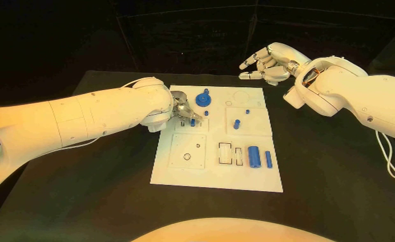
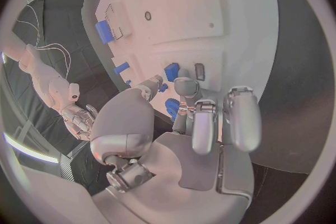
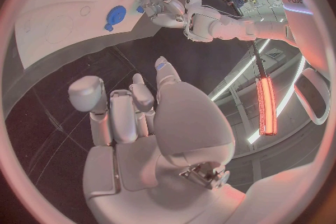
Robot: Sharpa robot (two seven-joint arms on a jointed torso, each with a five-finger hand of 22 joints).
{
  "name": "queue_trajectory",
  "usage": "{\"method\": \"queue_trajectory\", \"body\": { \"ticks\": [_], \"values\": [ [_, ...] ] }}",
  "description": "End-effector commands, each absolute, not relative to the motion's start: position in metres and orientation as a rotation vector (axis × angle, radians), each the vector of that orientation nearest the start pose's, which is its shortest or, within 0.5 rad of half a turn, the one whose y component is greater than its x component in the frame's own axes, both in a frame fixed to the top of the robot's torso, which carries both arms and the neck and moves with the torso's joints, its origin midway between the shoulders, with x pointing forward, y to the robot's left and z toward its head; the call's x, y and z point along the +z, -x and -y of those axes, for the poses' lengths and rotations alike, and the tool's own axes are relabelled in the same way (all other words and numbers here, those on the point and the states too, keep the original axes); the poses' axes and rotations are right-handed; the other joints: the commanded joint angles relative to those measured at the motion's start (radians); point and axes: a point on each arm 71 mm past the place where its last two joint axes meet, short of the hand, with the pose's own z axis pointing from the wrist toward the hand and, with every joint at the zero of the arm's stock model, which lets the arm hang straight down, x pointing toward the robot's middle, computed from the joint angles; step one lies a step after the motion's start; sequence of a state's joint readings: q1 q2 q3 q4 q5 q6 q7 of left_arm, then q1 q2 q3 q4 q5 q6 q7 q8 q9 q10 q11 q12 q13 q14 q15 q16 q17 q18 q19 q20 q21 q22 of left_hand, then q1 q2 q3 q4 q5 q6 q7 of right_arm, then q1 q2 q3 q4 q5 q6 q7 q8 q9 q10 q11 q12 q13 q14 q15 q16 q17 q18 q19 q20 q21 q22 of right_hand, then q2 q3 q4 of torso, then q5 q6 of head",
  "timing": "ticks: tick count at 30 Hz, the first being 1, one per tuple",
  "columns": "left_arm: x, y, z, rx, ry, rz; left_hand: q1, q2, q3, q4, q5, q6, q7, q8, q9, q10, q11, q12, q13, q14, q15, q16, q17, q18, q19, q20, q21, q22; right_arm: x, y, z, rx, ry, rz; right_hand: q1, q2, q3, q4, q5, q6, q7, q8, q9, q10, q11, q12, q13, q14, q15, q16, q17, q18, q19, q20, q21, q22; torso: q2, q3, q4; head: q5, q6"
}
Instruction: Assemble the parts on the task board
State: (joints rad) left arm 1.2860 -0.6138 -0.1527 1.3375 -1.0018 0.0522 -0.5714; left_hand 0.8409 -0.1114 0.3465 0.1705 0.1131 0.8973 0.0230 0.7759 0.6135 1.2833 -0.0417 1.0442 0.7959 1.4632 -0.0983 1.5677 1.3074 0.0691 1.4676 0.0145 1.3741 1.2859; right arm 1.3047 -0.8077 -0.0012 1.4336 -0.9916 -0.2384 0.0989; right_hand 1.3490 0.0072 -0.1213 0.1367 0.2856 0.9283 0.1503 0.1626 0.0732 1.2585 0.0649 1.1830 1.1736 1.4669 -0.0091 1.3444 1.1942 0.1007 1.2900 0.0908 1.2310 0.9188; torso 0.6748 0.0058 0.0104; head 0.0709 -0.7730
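Black table (image 1: 91, 168) carries the white task board (image 1: 216, 170) at centre, long axis running away from the robot; board holds recesses w/ blue parts seated or lying loose. Left arm (image 1: 74, 119) enters low across the table so its hand can work the board's far-left quarter; right arm (image 1: 346, 91) is parked beyond the board's far-right corner, apparently to keep clear of the work zone. Left hand (image 1: 180, 112) sits over the board's left edge, fingers curled down toward a small blue peg (image 1: 193, 121); in the left wrist view the fingertips (image 2: 183, 87) are closed above the board surface, with a blue part showing near them, but firm hold cannot be told for sure. Right hand (image 1: 267, 62) hovers above the table, off the board, fingers loosely bent & apart, holding nothing; right wrist view confirms an empty palm (image 3: 185, 123). Smaller items: blue gear-like disc (image 1: 204, 101) just beside the left hand; short blue peg (image 1: 236, 123) mid-board; two blue cylinders (image 1: 255, 157) side by side near the right edge, likely awaiting insertion.
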Motion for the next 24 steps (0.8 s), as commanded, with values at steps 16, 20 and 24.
{"method": "queue_trajectory", "body": {
  "ticks": [16,20,24],
  "values": [
    [-0.203,-0.516,-0.172,-0.446,0.296,-2.225,0.062,0.025,-0.219,0.100,-0.065,-0.046,0.009,-0.021,-0.018,-0.023,0.002,-0.007,-0.029,0.108,-0.001,0.003,0.263,-0.005,0.003,-0.008,-0.019,-0.023,-0.123,-0.522,0.204,0.996,-0.126,-1.627,-0.003,0.008,-0.012,0.004,-0.017,-0.011,0.003,0.005,-0.001,-0.009,0.001,-0.007,-0.005,0.020,-0.004,-0.008,-0.004,0.021,-0.010,0.001,-0.009,-0.008,0.000,0.0001,0.0006,-0.004,0.003],
    [-0.182,-0.525,-0.176,-0.503,0.304,-2.202,0.143,0.040,-0.243,0.082,-0.060,-0.116,0.044,-0.092,-0.067,-0.088,0.033,-0.073,-0.118,0.108,0.021,0.003,0.263,0.003,-0.014,0.010,-0.055,-0.067,-0.123,-0.523,0.204,0.994,-0.127,-1.628,-0.003,0.008,-0.013,0.004,-0.019,-0.012,0.003,0.006,-0.001,-0.010,0.001,-0.008,-0.006,0.020,-0.004,-0.008,-0.004,0.022,-0.010,0.001,-0.009,-0.009,0.000,0.0005,-0.0001,-0.004,0.006],
    [-0.166,-0.540,-0.186,-0.503,0.317,-2.195,0.183,0.053,-0.260,0.076,-0.056,-0.128,0.059,-0.117,-0.094,-0.103,0.046,-0.076,-0.128,0.108,0.035,0.003,0.263,0.005,-0.017,0.023,-0.062,-0.073,-0.124,-0.523,0.203,0.995,-0.126,-1.629,-0.003,0.008,-0.013,0.004,-0.019,-0.012,0.003,0.006,-0.001,-0.009,0.001,-0.007,-0.006,0.020,-0.004,-0.008,-0.004,0.022,-0.010,0.001,-0.010,-0.009,0.001,0.0003,-0.0001,-0.005,0.006]
  ]
}}
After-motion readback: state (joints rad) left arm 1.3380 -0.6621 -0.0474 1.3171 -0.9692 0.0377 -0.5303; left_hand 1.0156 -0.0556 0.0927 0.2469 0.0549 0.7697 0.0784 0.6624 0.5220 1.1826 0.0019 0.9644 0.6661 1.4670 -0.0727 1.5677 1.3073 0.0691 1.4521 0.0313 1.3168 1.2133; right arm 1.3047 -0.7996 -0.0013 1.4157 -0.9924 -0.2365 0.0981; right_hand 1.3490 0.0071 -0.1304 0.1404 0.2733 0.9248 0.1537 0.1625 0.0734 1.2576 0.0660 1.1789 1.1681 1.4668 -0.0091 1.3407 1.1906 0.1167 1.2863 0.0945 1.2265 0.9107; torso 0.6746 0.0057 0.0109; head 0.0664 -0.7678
